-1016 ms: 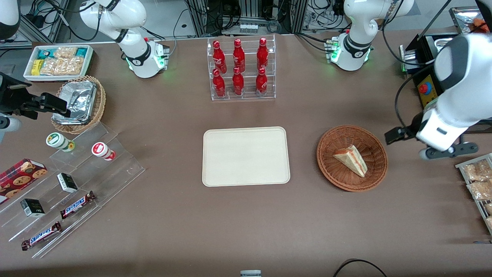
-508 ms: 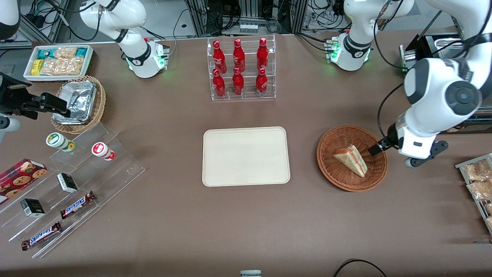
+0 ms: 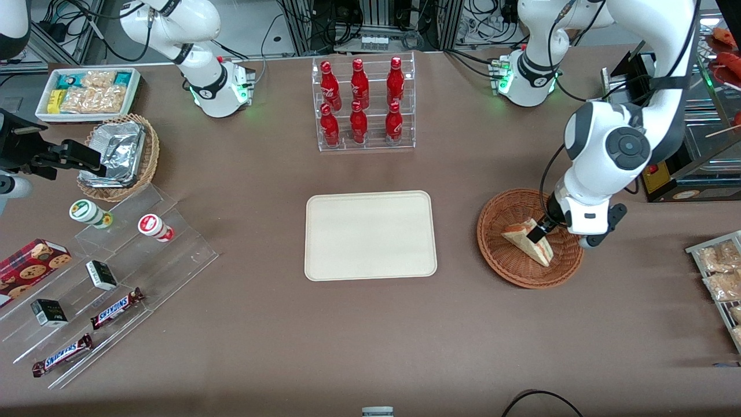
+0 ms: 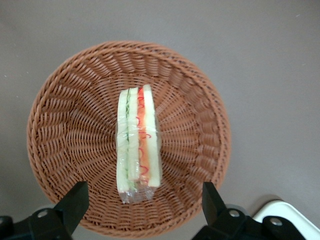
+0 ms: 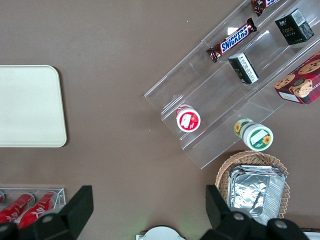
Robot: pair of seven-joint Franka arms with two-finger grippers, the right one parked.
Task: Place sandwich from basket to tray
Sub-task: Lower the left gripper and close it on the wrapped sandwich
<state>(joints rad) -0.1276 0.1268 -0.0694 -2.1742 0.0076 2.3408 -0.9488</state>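
The sandwich, a plastic-wrapped wedge of pale bread with red and green filling, lies in the reddish-brown wicker basket. My gripper hangs over the basket, above the sandwich's end toward the working arm's side. From the left wrist, the sandwich rests edge-up in the middle of the basket. The gripper is open, its dark fingers spread wider than the sandwich and apart from it. The cream tray lies bare beside the basket, toward the parked arm; the right wrist view shows two tray corners.
A clear rack of red bottles stands farther from the front camera than the tray. Packaged snacks sit at the working arm's end. A tan basket with foil, a stepped acrylic stand with jars and bars and a white snack bin are at the parked arm's end.
The left arm has swung in from the working arm's end of the table, and its gripper now hangs over the basket and the sandwich. Nothing else has moved.
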